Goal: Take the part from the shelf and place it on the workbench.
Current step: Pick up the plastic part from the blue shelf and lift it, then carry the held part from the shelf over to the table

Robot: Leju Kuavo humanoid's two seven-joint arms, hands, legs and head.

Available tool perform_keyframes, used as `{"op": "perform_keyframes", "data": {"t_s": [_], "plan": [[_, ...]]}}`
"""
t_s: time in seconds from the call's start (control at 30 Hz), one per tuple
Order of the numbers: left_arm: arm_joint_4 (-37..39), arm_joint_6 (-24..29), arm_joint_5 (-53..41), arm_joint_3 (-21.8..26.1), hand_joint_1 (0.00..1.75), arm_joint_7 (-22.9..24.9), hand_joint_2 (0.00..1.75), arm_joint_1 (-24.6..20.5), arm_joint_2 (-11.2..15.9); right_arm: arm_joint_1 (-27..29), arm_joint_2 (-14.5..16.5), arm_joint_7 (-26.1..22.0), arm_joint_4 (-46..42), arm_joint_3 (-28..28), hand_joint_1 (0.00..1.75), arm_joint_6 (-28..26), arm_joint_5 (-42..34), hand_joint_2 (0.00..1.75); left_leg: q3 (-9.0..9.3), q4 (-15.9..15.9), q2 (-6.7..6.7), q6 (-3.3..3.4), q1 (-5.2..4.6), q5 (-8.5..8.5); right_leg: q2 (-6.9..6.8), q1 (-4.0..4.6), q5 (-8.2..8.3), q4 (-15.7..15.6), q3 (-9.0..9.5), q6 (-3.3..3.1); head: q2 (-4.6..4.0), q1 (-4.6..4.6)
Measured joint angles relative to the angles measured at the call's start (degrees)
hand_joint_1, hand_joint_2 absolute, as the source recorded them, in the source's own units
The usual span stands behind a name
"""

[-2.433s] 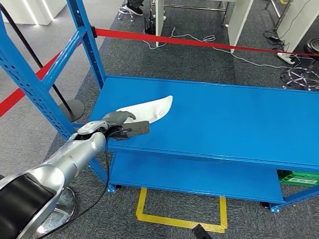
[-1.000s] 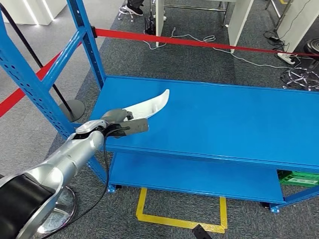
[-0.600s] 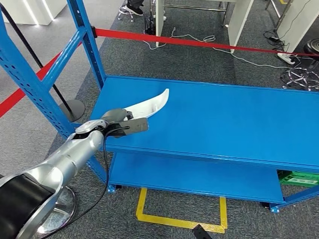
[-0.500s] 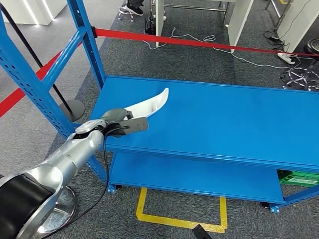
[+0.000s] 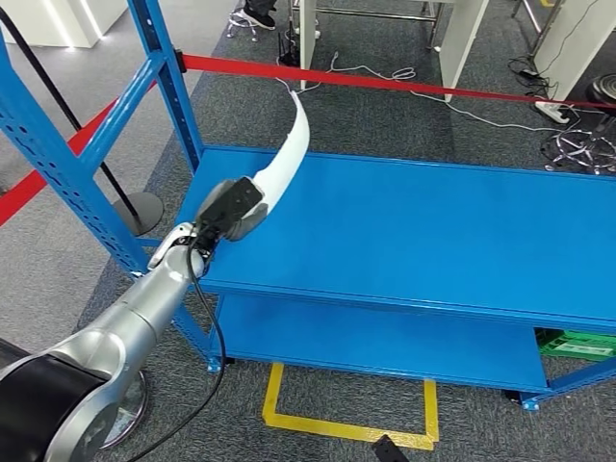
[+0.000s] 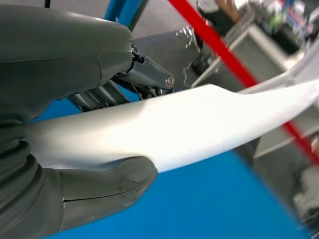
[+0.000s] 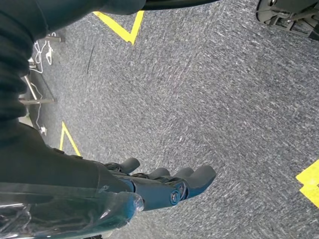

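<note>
The left hand [image 5: 231, 210] grips the curved white part [image 5: 288, 146] at its broad end, tip tilted up clear of the blue shelf [image 5: 436, 241], probably for carrying to the workbench, while the right hand [image 7: 165, 186] hangs empty, fingers loosely extended, over carpet.

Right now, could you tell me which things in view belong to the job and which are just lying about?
Job:
- curved white plastic part
- left hand gripping it
- blue metal shelf

Lying about:
- red barrier tape
- yellow floor marking
- green crate
- white power strip
</note>
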Motion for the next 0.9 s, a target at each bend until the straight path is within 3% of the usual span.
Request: {"op": "perform_keyframes", "data": {"t_s": [0.23,0.47,0.7,0.9], "plan": [[-8.72,-1.31,8.65,7.55,1.64,-3.46,1.75,4.67,-1.08,0.27,0.00,0.05,0.00,0.00,0.00,-0.63,-0.44,1.75,-0.03,0.00,0.01,0.00,0.01,0.00,0.00,0.00,0.00,0.00,-0.04,0.00,0.00,0.00],[-21.86,-7.68,24.50,12.44,1.64,-4.78,1.75,12.47,-3.19,1.40,0.00,-0.29,0.00,-0.02,0.00,-2.08,-0.95,1.75,-0.05,0.00,0.01,0.03,-0.01,-0.04,-0.01,0.00,-0.02,-0.01,-0.04,0.01,0.00,0.00],[-38.07,-11.58,37.02,11.32,1.64,-3.29,1.75,22.57,-5.52,3.22,0.00,-0.46,0.00,-0.09,0.00,-3.14,-1.56,1.75,-0.10,0.00,0.00,0.02,-0.01,-0.09,-0.03,0.00,-0.08,-0.02,-0.08,0.01,0.00,0.00],[-43.92,-12.64,39.94,6.85,1.64,-0.68,1.75,25.39,-5.76,3.54,0.01,-0.79,0.00,-0.16,0.00,-3.42,-1.58,1.75,-0.11,0.00,0.00,0.02,0.00,-0.08,-0.05,0.00,-0.07,-0.02,-0.08,0.02,0.00,0.00]]}}
